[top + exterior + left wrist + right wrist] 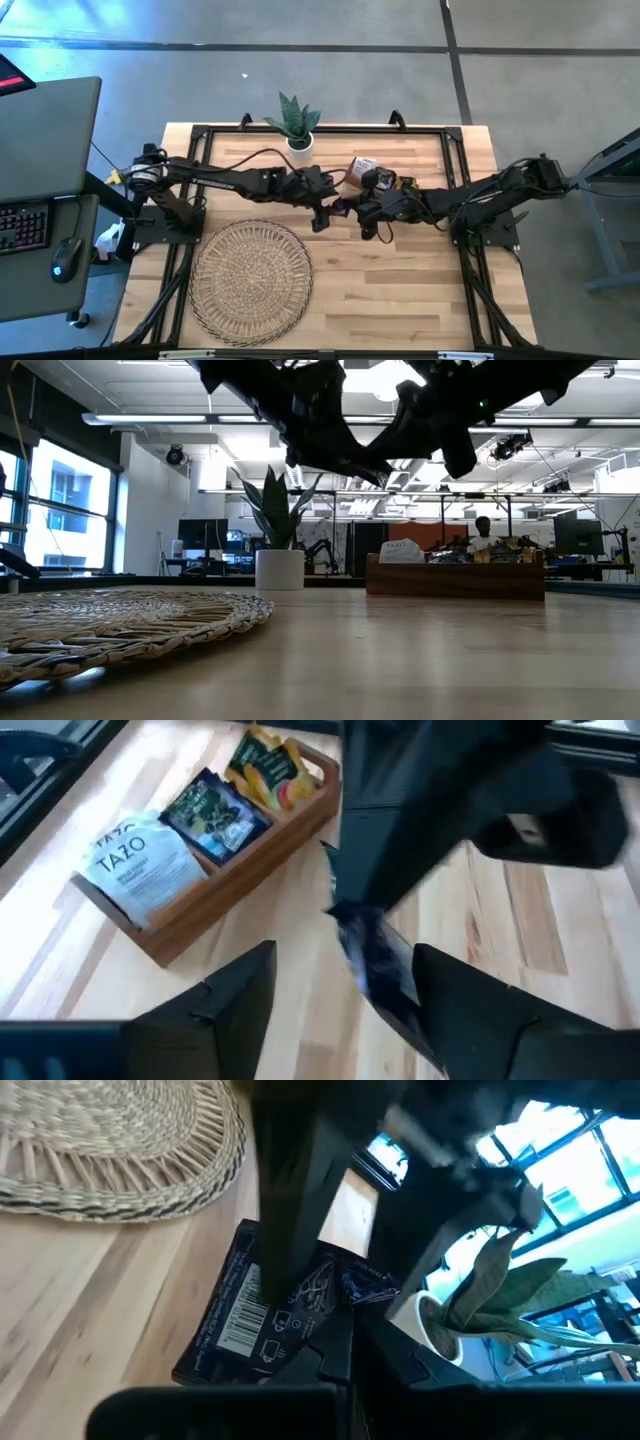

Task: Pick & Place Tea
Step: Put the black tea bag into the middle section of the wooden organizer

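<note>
Holding a dark tea sachet (262, 1312) in its closed fingers, the right gripper (352, 208) offers it above the desk's middle to the left gripper (322, 212), whose fingers stand wide (probably a handover). Other sachets (215, 812) wait in the wooden tray (240, 880) near the far edge, beside a plant (297, 122); an office lies behind.

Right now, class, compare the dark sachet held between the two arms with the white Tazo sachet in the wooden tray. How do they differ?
The dark sachet is blue-black with a barcode; the white Tazo sachet is pale with printed lettering. The dark sachet hangs pinched in the right end effector above the table; the white one stands in the wooden tray. Both are flat, square tea packets.
</note>
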`<state>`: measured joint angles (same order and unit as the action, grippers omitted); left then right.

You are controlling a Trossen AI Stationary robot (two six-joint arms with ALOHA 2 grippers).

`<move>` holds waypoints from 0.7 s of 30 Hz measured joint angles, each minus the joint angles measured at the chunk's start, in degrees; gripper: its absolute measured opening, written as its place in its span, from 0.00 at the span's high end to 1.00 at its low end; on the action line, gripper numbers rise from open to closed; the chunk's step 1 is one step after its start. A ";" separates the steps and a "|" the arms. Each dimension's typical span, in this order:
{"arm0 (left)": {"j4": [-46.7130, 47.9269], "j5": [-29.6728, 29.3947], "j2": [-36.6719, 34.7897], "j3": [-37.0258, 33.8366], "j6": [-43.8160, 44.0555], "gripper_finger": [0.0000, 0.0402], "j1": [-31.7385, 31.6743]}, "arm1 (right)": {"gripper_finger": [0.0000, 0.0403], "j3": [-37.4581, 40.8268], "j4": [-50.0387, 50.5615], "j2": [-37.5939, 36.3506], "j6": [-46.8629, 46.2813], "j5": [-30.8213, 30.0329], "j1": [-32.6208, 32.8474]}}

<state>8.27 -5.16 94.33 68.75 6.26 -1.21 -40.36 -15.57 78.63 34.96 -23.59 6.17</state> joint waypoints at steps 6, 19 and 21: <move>-1.13 2.47 0.63 0.02 0.00 0.64 -0.40 | 0.99 -0.04 -0.24 0.00 0.50 0.01 -0.58; -0.37 1.14 0.65 0.00 0.05 0.98 -1.03 | 0.87 -0.04 -0.77 0.02 -2.90 -0.42 -0.59; -0.04 0.24 0.65 -0.02 0.07 0.99 -1.03 | 0.81 -0.04 -0.73 0.02 -5.06 -1.79 -0.57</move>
<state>8.23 -4.91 94.98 68.73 6.33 -2.24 -40.40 -16.30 78.65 29.90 -25.38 5.61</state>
